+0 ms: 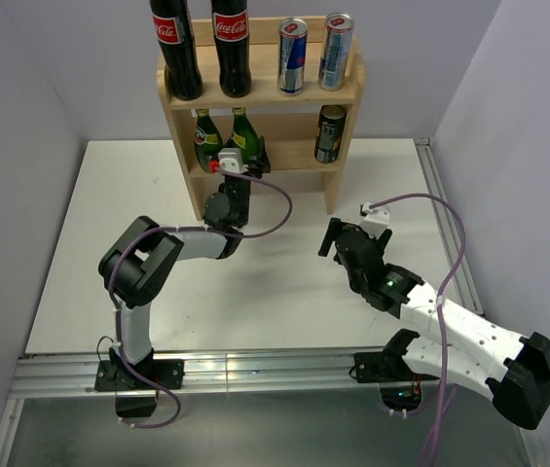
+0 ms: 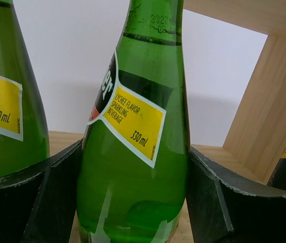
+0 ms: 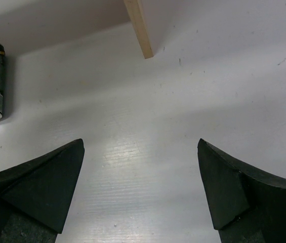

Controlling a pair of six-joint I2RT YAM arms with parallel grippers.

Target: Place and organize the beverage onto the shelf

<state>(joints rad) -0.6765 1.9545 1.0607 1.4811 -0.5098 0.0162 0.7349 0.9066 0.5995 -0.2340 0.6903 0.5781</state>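
**Seating a green bottle on the lower tier of the shelf**

Location: the shelf point(image 1: 255, 101) stands at the middle of the far edge of the table point(image 1: 109, 243).

End effectors: the left gripper point(image 2: 135, 167) reaches into the lower tier. It is partly closed, with both fingers point(image 2: 56, 192) pressed against the flanks of the green bottle point(image 2: 143, 91). The right gripper point(image 3: 140, 172) is spread wide and holds nothing. It hangs over bare table off the shelf's right front, well apart from any drink.

Key relation: the held bottle sits directly between the left fingers with its long axis upright, so the left arm is clearly the nearer. A second green bottle point(image 2: 1, 101) stands just beside it on the left and a black can point(image 1: 330, 133) to the right.

Judgement: release and a straight pull-back toward the near edge come next. The close neighbour is the tipping risk.

Markings: the held bottle reads "LYCHEE FLAVOR SPARKLING BEVERAGE 330mL" on a yellow panel, and its neighbour shows "330mL". The top tier carries two Coca-Cola bottles point(image 1: 175, 49). It also carries two blue-and-silver cans point(image 1: 292, 55) whose lettering is too small to read.
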